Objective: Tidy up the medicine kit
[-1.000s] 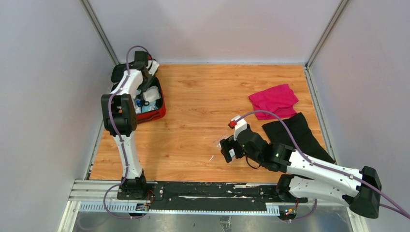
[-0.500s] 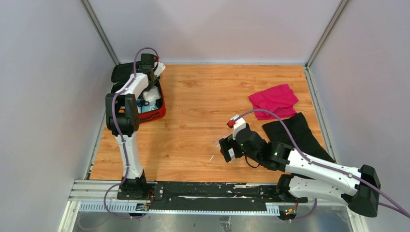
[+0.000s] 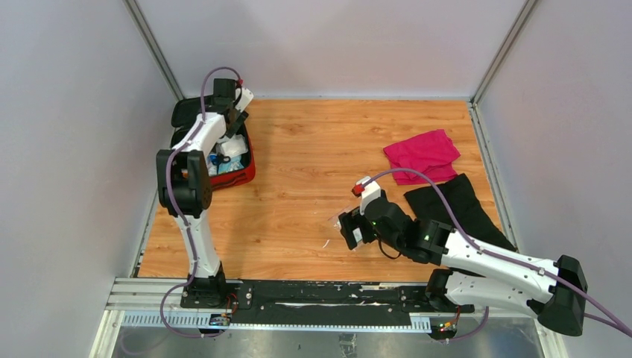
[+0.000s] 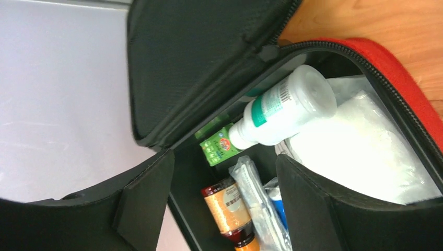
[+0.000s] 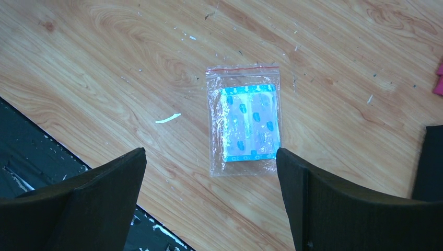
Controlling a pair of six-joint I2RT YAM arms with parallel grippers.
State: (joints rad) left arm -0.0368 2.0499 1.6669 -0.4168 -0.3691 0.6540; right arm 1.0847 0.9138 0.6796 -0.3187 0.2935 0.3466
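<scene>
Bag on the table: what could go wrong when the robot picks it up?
The bag is flat and slippery-looking, so the open right end effector might slide off it. In the kit, the bottle lies tilted atop other things and might block it from shutting.

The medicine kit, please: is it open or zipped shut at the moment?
Open. The medicine kit has its black-lined lid folded back, and a white bottle and a brown bottle lie exposed inside.

Magenta cloth (image 3: pixel 422 154) overlapping black cloth (image 3: pixel 469 198), wooden table (image 3: pixel 320 149) right side.
</scene>
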